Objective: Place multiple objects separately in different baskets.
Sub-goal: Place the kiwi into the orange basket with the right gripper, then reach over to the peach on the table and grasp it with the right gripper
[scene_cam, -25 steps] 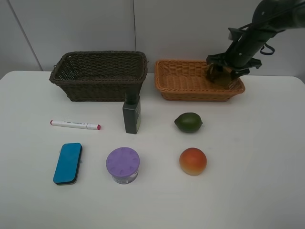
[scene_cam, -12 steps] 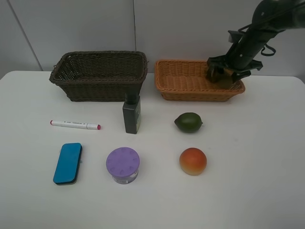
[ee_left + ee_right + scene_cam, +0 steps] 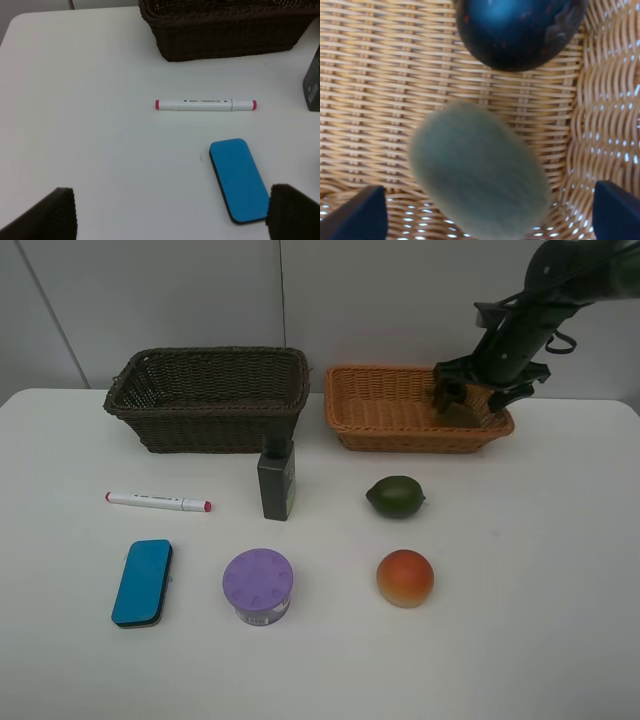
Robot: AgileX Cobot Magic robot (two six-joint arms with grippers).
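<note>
Since the baskets are the largest things on the desk point(image 3: 560, 570), they are counted first: two, both wicker, a dark brown basket point(image 3: 205, 390) at the upper left of the exterior frame and a shallower light orange basket point(image 3: 390, 415) at the upper right. No object can be seen in the dark one. Over the right end of the orange one the right hand point(image 3: 483, 390) is held with its fingers spread wide, gripping nothing. The left hand point(image 3: 175, 215) is likewise spread, above bare desk near the eraser.

Six objects are counted on the desk, one of each. The dark green bottle point(image 3: 276, 480), upright at centre, is judged rigid and easily toppled, and is best taken low across its flat sides. The purple-lidded jar point(image 3: 258, 584), lower centre, is probably hard and smooth, and its width would call for fully spread fingers. The blue eraser point(image 3: 142, 582), lower left, looks light and soft, to be pinched across its narrow width. The peach point(image 3: 405, 578) and the lime point(image 3: 395, 496), right of centre, are round and likely to roll, so a grip across the widest part is advised.

Two fruits lie in the orange basket: one glossy, likely slippery mangosteen point(image 3: 515, 30) and one fuzzy kiwi point(image 3: 477, 175), blurred and loose between the right fingers. The marker point(image 3: 158, 502), at the left, is thin and light and should be taken mid-barrel.
</note>
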